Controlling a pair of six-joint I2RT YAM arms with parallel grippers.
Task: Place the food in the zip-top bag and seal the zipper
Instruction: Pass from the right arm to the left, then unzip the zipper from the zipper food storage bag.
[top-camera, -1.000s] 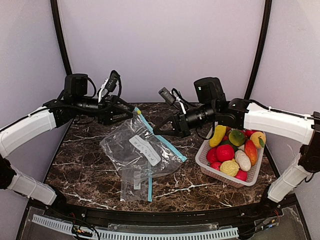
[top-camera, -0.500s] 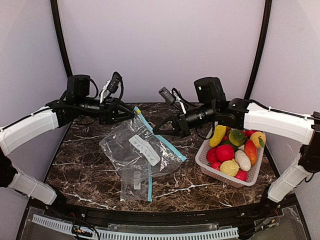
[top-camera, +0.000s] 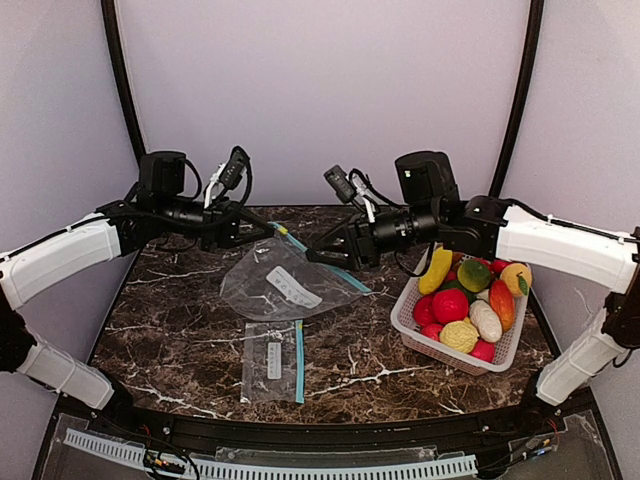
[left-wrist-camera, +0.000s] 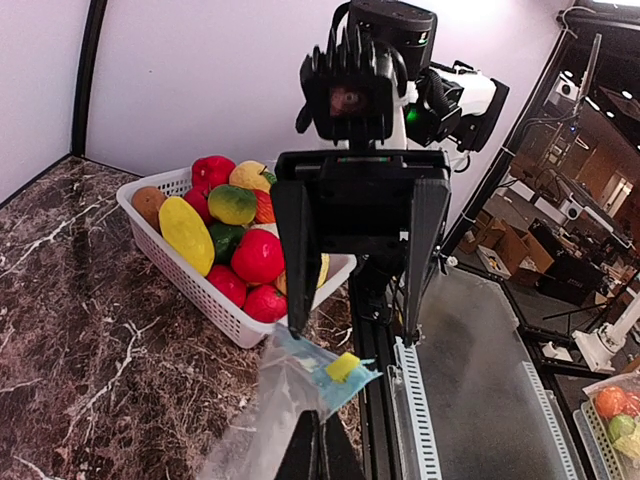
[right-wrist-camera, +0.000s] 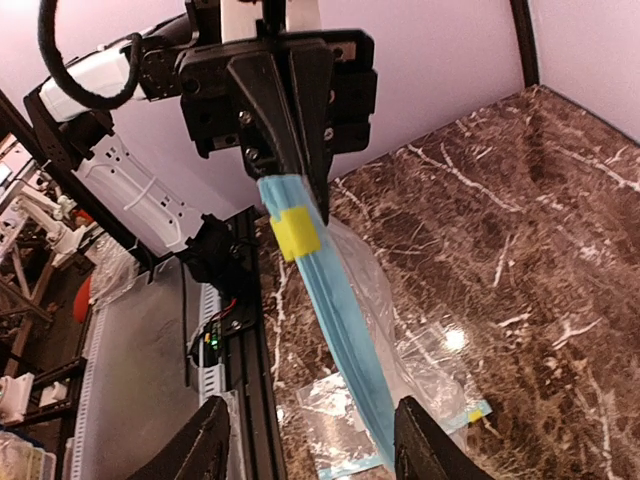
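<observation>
None bagged: left pincer (top-camera: 266, 228) pinches the blue zipper edge (right-wrist-camera: 340, 330) of the clear zip-top plastic bag (top-camera: 280, 290); right pincer (right-wrist-camera: 310, 450) spread, that strip between its fingers. Right of it, colourful plastic toy fruits and vegetables (top-camera: 465, 305) sit in white slotted basket (top-camera: 440, 350). Filling, sealing remain.

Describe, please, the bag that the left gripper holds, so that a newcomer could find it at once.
On the dark marble table, left of the white basket, are two clear bags. The larger bag, farther back, is the one: the left gripper pinches its blue zipper edge by the yellow slider. Only it is lifted; the smaller bag lies flat.
</observation>
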